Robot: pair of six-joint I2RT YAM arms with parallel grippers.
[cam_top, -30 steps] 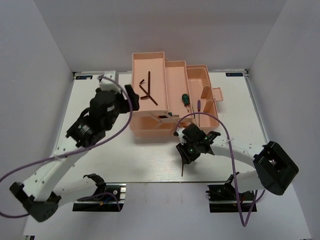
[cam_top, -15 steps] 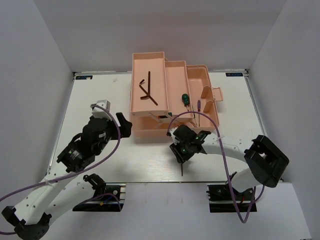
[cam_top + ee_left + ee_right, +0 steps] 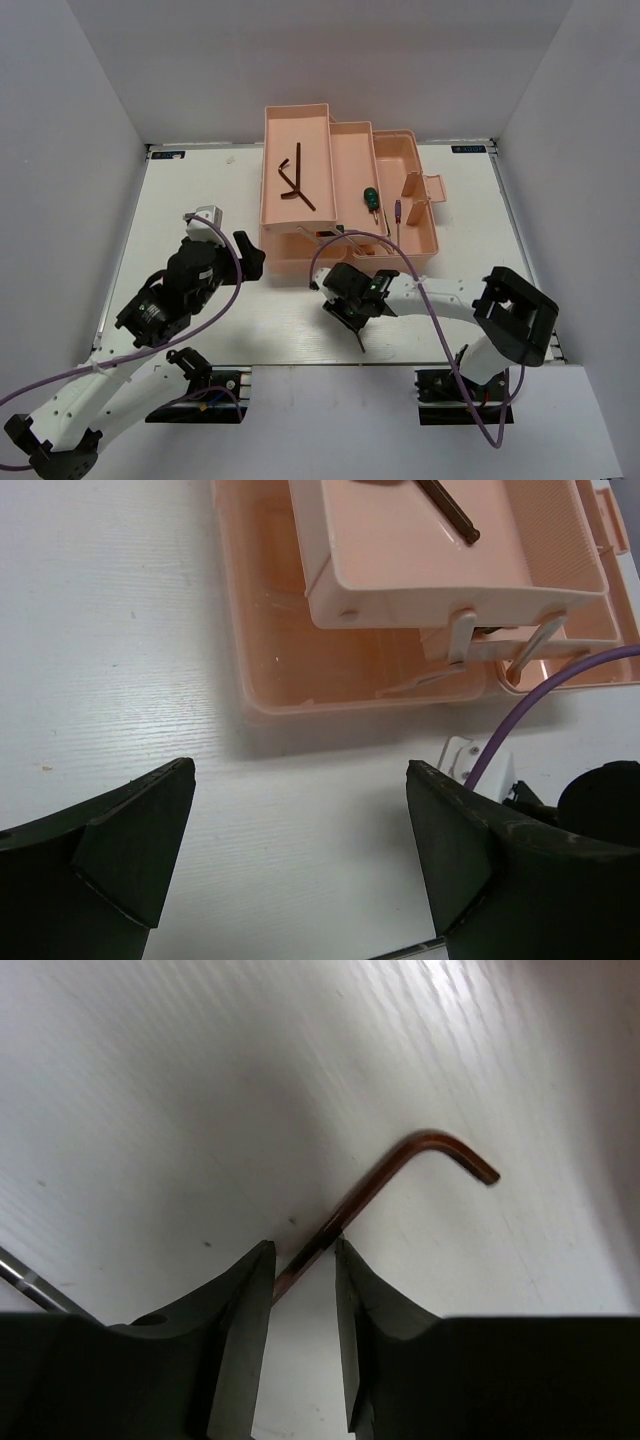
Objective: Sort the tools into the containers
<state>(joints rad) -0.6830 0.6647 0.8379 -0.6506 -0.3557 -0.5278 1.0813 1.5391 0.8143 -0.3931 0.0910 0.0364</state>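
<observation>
Table (image 3: 200,190): you are working over a white top, with the open toolbox sitting toward its far side.

Toolbox (image 3: 300,268): it is standing with its trays fanned out in steps, so you are getting a clear drop into each compartment.

Left gripper (image 3: 300,780): you are holding it spread as wide as it goes and carrying nothing. It is hovering over bare table just in front of the toolbox's near-left corner, which looks like parking it out of the other arm's way.

Right gripper (image 3: 303,1250): you are lowering it near the front wall of the toolbox. The jaws are standing narrowly apart astride a loose hex key (image 3: 400,1165), and table is showing beside the shaft, so I judge you are not pinching it yet.

Green-handled screwdriver (image 3: 370,198): it is lying in the middle compartment, just beside a purple-handled driver (image 3: 397,212).

Sorted hex keys (image 3: 295,185): they are lying in the upper left tray, which suggests that is where the loose one is going.

Loose hex key: it is lying flat on the table with its bent end pointing away from your fingers. You are taking it on the long straight shaft, probably for the steadier hold.
</observation>
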